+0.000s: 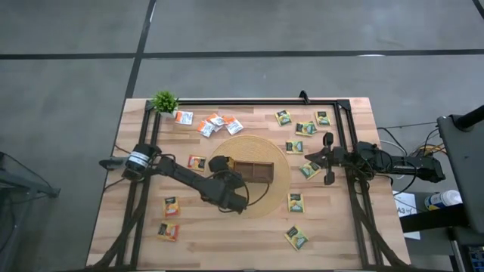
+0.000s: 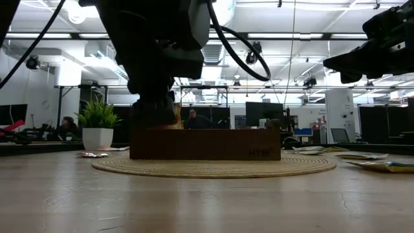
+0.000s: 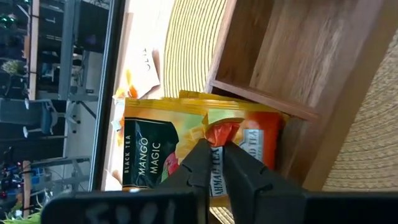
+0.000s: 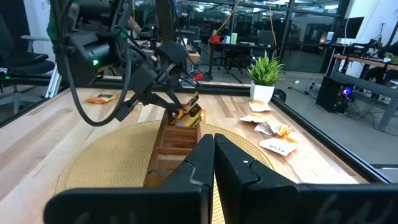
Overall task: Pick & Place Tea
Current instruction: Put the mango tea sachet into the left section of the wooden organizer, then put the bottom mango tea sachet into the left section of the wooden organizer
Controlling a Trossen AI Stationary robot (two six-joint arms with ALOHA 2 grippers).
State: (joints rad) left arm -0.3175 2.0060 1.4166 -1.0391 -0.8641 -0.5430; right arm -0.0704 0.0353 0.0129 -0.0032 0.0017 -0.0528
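Orange tea sachet (image 3: 186,146) pinched by left tool (image 3: 214,163) over wooden tray (image 3: 292,56).

grey tiled floor (image 1: 302,30), bright ceiling lights (image 2: 310,13), office desks (image 4: 236,46) behind.

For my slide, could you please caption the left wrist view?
Left claw grips an orange tea sachet at the wooden tray's end compartment.

You are working under even overhead light: ceiling strip lights (image 2: 310,65) are glowing behind the scene in the low view, turning the near arm (image 2: 158,58) into a dark silhouette. The counter (image 2: 194,200) foreground is blurring softly. Shadows on the counter from above are staying faint.
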